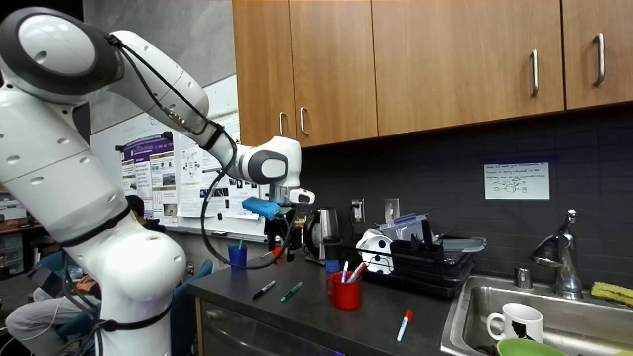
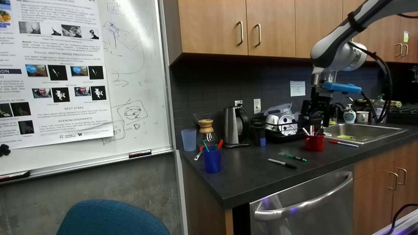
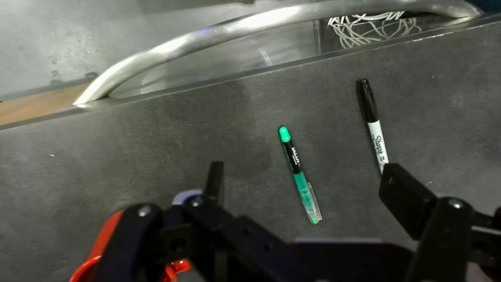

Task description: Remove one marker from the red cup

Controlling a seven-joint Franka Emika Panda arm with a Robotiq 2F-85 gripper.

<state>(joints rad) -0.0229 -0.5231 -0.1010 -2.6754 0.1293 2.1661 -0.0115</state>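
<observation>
Here's the black two-fingered gripper [image 3: 303,176], pointing down above the dark matte counter [image 3: 117,164], fingers [image 3: 407,199] spread wide, gripping nothing; a slim green marker [image 3: 299,176] seen between them lies on the counter below. The target, a small red cylindrical cup with a side handle [image 1: 344,295], stands upright on that counter, and in both exterior views markers with white and red ends [image 1: 357,272] poke above its rim. They lean, presumably because its mouth is roomier than they are, and those raised ends probably make the easiest hold. The wide spread looks like readiness to straddle one. Over to the wrist view: just slivers of red cup show behind the gripper's body, contents hidden. But only there is the lettering readable on the black-capped white marker [image 3: 373,121]! And the red-capped white marker [image 1: 404,325] near the steel sink [image 1: 458,316]? Exterior views only.
</observation>
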